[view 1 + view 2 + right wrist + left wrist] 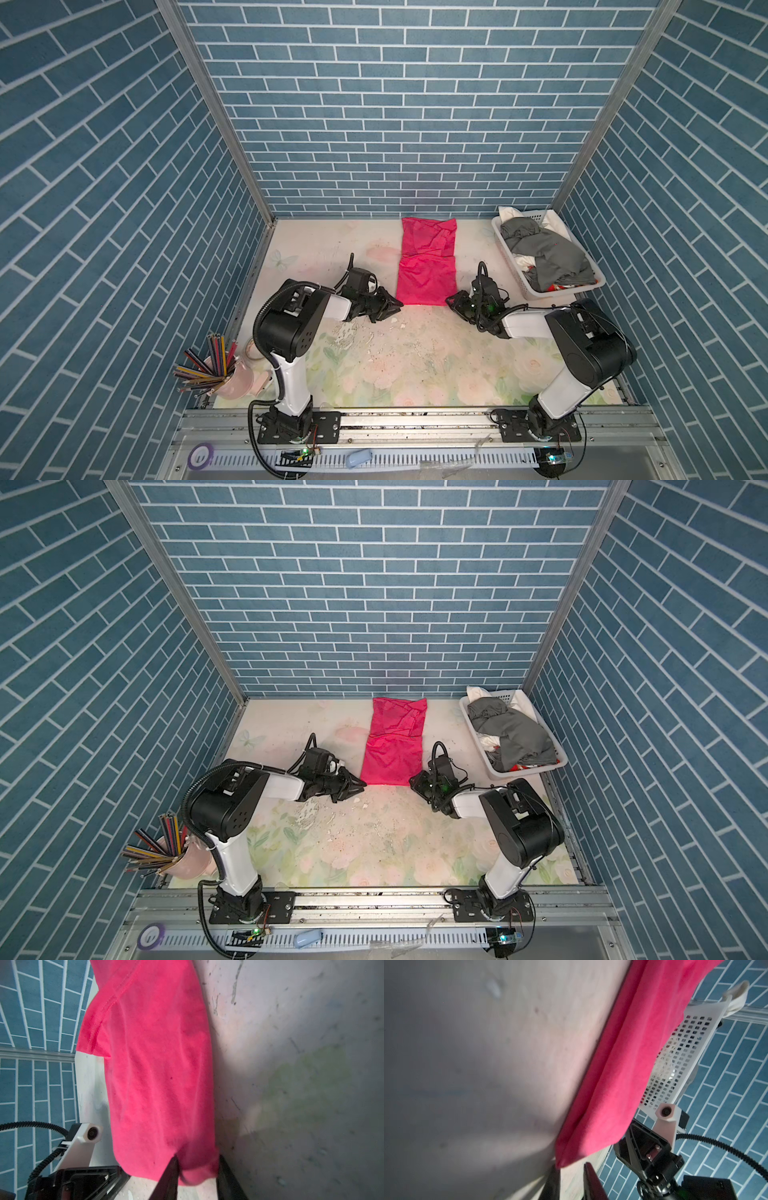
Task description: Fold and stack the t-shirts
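A bright pink t-shirt (428, 262) (395, 742) lies folded into a long strip on the table, from the back wall toward the front. My left gripper (397, 306) (572, 1167) is low at its near left corner. A narrow gap shows between its jaws, and the shirt (623, 1064) corner touches one fingertip. My right gripper (451, 300) (198, 1165) is at the near right corner, with a bunched fold of the shirt (162, 1074) between its open fingers. More t-shirts, dark grey (557, 253), white (509, 214) and red (557, 286), are heaped in the basket.
The white slotted basket (536, 293) (675, 1053) stands at the right, close behind my right arm. A pink cup of coloured pencils (232, 380) sits at the front left corner. A purple tape roll (200, 455) lies on the front rail. Blue brick walls enclose three sides.
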Robot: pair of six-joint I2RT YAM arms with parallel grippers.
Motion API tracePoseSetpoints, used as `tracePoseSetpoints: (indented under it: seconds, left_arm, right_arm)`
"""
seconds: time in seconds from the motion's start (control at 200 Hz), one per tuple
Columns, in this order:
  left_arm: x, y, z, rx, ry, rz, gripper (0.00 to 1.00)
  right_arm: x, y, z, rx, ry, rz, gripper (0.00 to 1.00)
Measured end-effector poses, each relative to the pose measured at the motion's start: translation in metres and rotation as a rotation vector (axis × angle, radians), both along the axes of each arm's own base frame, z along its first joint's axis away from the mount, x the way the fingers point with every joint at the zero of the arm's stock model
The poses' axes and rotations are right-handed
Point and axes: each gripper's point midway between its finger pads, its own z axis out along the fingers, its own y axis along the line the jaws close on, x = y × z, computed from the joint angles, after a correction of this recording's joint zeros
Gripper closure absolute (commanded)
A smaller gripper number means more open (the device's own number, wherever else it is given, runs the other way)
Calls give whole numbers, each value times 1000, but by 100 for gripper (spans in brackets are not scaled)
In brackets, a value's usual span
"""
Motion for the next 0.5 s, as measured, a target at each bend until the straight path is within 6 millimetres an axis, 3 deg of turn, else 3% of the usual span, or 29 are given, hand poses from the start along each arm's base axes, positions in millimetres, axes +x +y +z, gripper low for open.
tracePoseSetpoints:
  seconds: [0.17,0.265,0.355,0.495]
  left_arm:
    - [18,-2,-2,26,-42,5,100]
    - [30,-4,0,38,-72,11,100]
    - [37,-6,4,37,-94,16,100]
    - [40,-8,9,23,-109,21,100]
  right_arm:
    - [2,1,6,6,-21,3,42]
    - [-5,-4,10,14,-20,-7,28]
    - [-14,-9,14,34,-9,-26,22]
    - [-25,-10,17,71,22,-62,19]
